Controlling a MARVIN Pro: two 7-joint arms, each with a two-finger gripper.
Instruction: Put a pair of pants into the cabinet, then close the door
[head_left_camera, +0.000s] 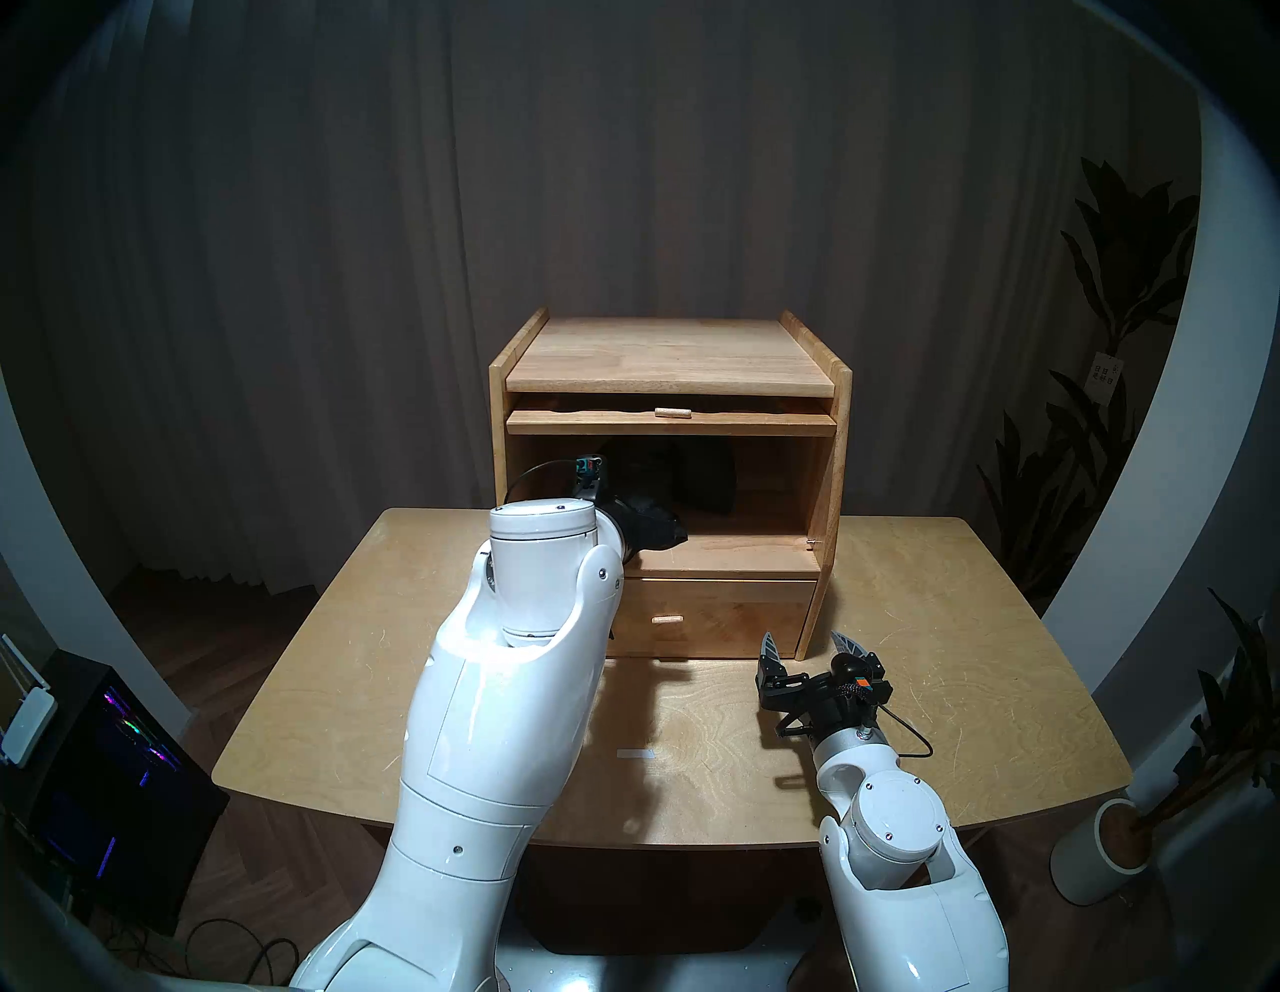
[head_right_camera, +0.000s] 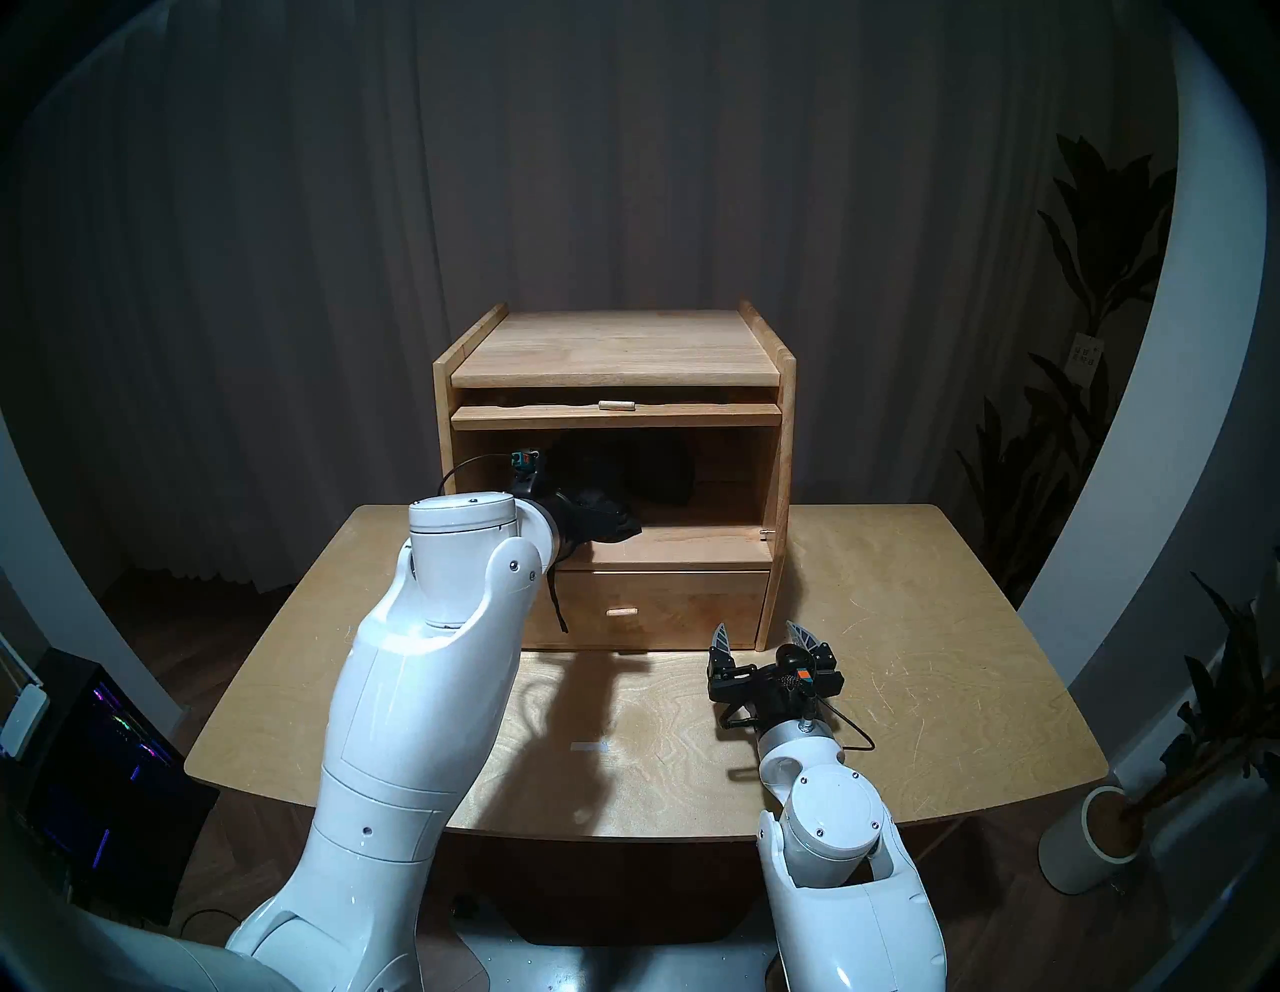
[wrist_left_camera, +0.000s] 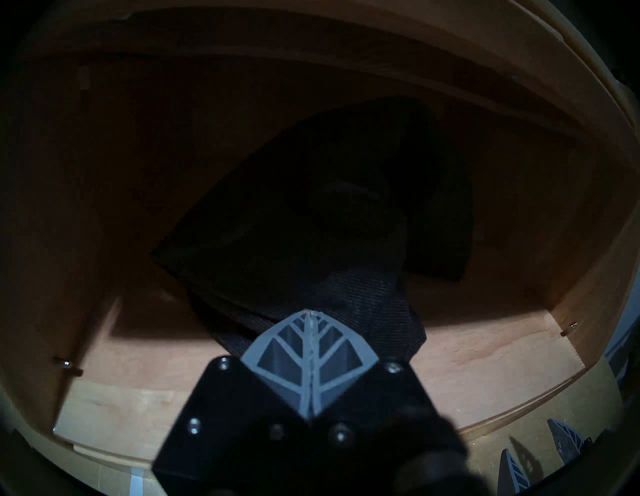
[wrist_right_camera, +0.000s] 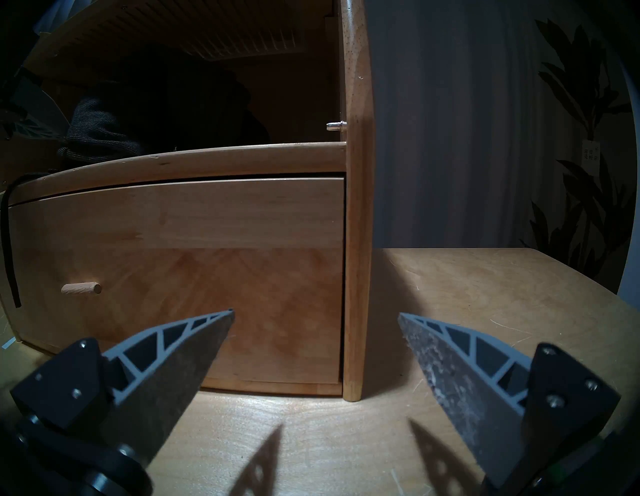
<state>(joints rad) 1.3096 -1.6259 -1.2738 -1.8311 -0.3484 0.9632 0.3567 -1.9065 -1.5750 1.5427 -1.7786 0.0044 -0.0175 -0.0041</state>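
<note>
The light-wood cabinet (head_left_camera: 668, 353) stands at the back of the table, its large compartment open. The door (head_left_camera: 762, 422) is raised flat under the top, its peg knob (head_left_camera: 670, 413) facing out; its ribbed glass (wrist_right_camera: 242, 38) shows from below. The dark grey pants (head_left_camera: 699, 478) lie bunched inside the compartment, left of middle. My left gripper (wrist_left_camera: 310, 315) reaches in at the compartment's front left, fingers together on a fold of the pants (wrist_left_camera: 346, 214). A black drawstring (head_right_camera: 557, 609) hangs over the drawer front. My right gripper (head_left_camera: 807, 641) is open and empty, low by the cabinet's bottom right corner.
The drawer (head_left_camera: 720, 616) below is closed. The wooden table (head_left_camera: 935, 658) has a white tape mark (head_left_camera: 636, 754) near the front. A potted plant (head_left_camera: 1108, 852) stands to the right and a computer tower (head_left_camera: 104, 783) to the left, both off the table.
</note>
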